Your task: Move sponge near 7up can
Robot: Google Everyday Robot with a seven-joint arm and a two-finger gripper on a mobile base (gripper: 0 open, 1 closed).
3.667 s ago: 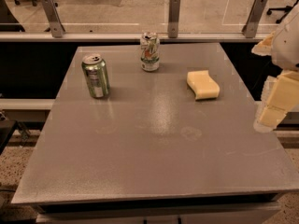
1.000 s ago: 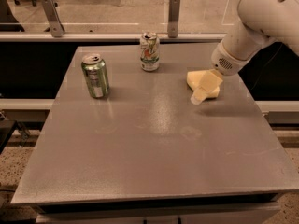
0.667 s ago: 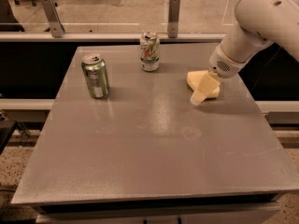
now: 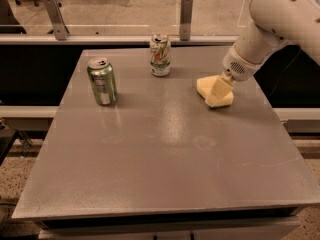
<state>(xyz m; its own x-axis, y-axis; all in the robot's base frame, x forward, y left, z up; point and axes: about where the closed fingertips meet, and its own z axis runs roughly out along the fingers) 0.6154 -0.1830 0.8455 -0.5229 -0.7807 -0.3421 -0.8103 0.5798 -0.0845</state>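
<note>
Grey table [image 4: 165, 179] seen from its near edge, with the far edge taken as 12 o'clock. The sponge [image 4: 202, 87], a pale yellow block with curved sides, lies flat on the table at about 2 o'clock from the centre. The 7up can [image 4: 160, 55], white with green diagonal markings and a silver top, stands upright at about 12 o'clock, near the far edge. From the sponge, it lies toward 10 o'clock, apart from it with bare table between. A second, all-green can [image 4: 102, 81] stands upright at about 10 o'clock from the centre and is no part of the task. The white arm [image 4: 272, 19] enters from 2 o'clock and slopes down to the gripper [image 4: 219, 90], which sits directly on the right half of the sponge. The gripper is nearly the same pale colour as the sponge, so it cannot be told whether it has closed on the sponge or merely rests against it. Handling, as a judgement: the sponge is probably very light, soft and compressible, and not fragile. It should yield under a pinch without slipping, and a firm squeeze would do it no harm. The best hold is likely across its shorter width, near the middle of the block, low enough to catch its full thickness. A pinch at one corner might let the free end droop or twist.
</note>
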